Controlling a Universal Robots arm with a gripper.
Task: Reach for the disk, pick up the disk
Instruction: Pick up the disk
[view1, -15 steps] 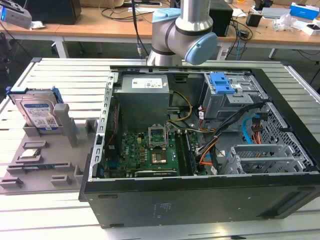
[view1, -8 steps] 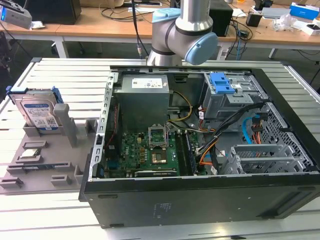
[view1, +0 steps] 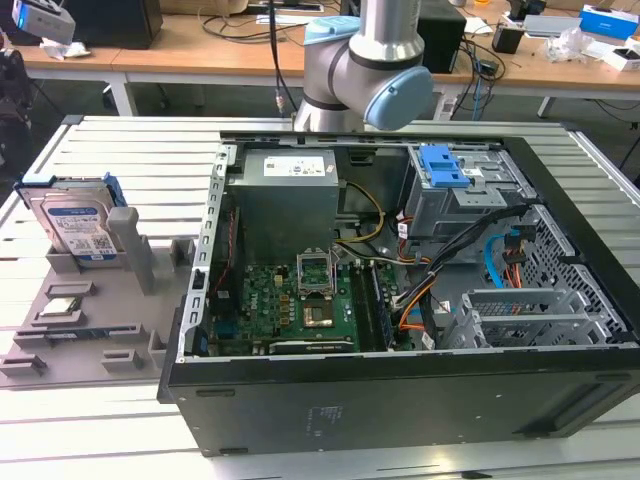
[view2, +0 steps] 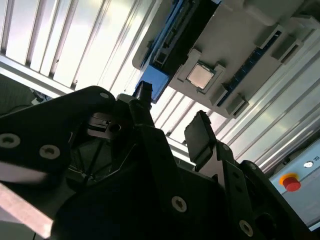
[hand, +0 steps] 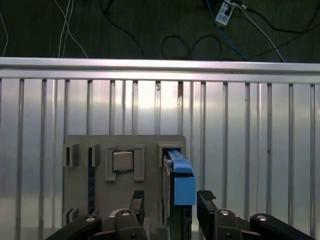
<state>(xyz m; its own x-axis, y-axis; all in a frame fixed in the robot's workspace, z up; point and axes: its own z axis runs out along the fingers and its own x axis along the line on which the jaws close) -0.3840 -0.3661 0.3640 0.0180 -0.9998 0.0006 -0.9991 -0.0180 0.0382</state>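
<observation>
Here, the gripper (hand: 171, 207) is seen with its jaws spread apart, and nothing is held between them. The disk (hand: 181, 186) is stood on edge in the grey holder (hand: 77, 195), ahead of the jaws, in line with their gap and not touched.

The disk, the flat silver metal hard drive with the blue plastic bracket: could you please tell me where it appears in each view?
Exterior view: the disk stands in the grey plastic holder, at the exterior view's left.
First wrist view: edge-on, just beyond the open gripper.
Second wrist view: edge-on, past the gripper, in the holder.
Shared landmark: the small square silver chip in the holder.
</observation>
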